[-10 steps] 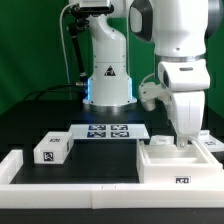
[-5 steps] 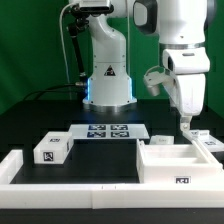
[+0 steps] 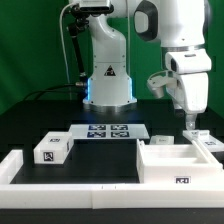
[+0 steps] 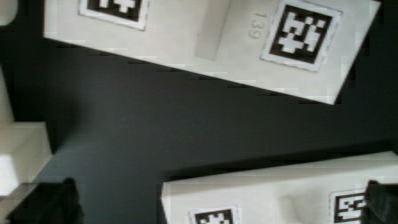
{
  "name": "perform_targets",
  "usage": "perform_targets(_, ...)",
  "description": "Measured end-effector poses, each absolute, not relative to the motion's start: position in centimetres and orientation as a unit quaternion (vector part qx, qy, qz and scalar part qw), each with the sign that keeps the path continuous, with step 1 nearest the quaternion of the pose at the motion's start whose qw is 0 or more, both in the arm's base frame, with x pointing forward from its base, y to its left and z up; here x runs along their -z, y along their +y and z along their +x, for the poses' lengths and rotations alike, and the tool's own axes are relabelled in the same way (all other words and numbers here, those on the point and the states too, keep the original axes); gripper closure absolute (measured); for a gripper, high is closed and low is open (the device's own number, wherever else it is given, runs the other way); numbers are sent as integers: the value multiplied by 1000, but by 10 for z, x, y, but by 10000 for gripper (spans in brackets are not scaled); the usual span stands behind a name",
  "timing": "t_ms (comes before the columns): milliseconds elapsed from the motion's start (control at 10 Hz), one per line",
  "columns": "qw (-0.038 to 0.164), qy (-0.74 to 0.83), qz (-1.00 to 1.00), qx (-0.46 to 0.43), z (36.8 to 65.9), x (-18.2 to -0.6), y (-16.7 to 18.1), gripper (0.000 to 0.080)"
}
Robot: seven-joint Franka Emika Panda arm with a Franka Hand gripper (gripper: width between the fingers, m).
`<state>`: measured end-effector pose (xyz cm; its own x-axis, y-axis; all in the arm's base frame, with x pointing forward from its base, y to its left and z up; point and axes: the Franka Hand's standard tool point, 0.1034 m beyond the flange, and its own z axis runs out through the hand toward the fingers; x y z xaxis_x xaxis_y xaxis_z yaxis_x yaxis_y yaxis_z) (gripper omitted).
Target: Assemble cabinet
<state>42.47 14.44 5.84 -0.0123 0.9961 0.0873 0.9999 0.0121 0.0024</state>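
1 tool (image 3: pixel 190 124) hangs behind the cabinet (image 3: pixel 178 166), which you'll find on the table (image 3: pixel 25 130) at the lower right of the exterior view. In the wrist view you can see its fingers (image 4: pixel 50 203) spread wide, pinching nothing. 1 small tagged block (image 3: pixel 52 150) sits at the lower left, well apart from the cabinet. The marker board (image 3: pixel 108 132) lies mid-frame, farther back.

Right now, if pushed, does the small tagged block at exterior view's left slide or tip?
The small tagged block looks rigid, low and flat-sided: probably slides, unlikely to tip or roll. Its smooth surface may slip when gripped.
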Motion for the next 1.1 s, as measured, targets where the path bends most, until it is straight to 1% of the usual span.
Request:
perform_targets(200, 30, -712, -700, 33, 424, -58, 146, 2)
perform_targets(600, 35, -732, -676, 71, 414, -46, 182, 2)
perform_targets(700, 43, -734, -673, 72, 406, -39, 192, 2)
perform_targets(900, 56, -730, -677, 67, 397, -26, 198, 2)
perform_targets(1100, 64, -728, -680, 61, 390, -19, 200, 2)
